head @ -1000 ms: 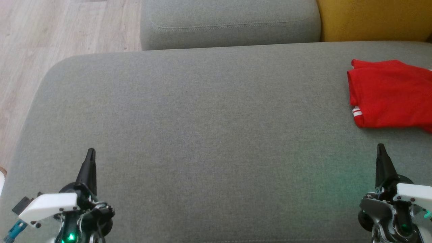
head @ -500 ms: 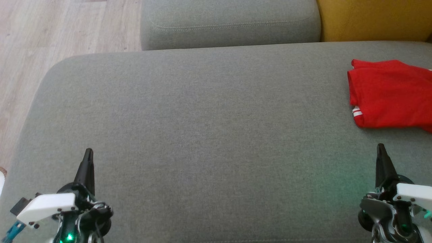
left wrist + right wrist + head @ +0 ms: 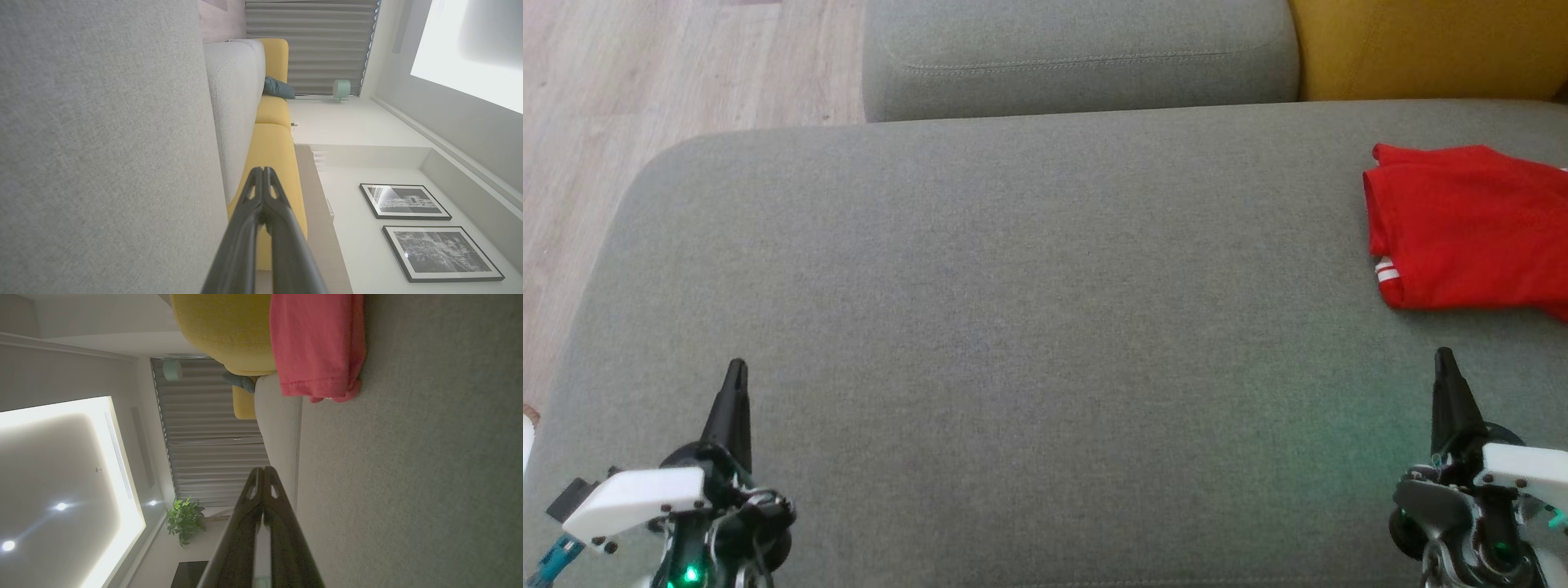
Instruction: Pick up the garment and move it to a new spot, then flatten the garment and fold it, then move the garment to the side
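Grey woven-fabric sofa seat (image 3: 1013,286); grey back cushion (image 3: 1078,49) behind; mustard-yellow cushion (image 3: 1429,45) beside it; pale wood-plank floor (image 3: 645,73); grey pleated curtain (image 3: 310,41); two black-framed prints (image 3: 404,201) on white wall (image 3: 355,134); green potted plant (image 3: 184,518); glowing ceiling panel (image 3: 61,465).

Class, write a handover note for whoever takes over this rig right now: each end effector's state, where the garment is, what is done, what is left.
Left end effector: shut, empty, at the near edge of the grey sofa seat.
Right end effector: shut, empty, just short of the red garment.
Garment: lies folded at the seat's right side, touched by neither arm.
Done: apparently the fold and the move aside.
Left: likely nothing; check the fold.
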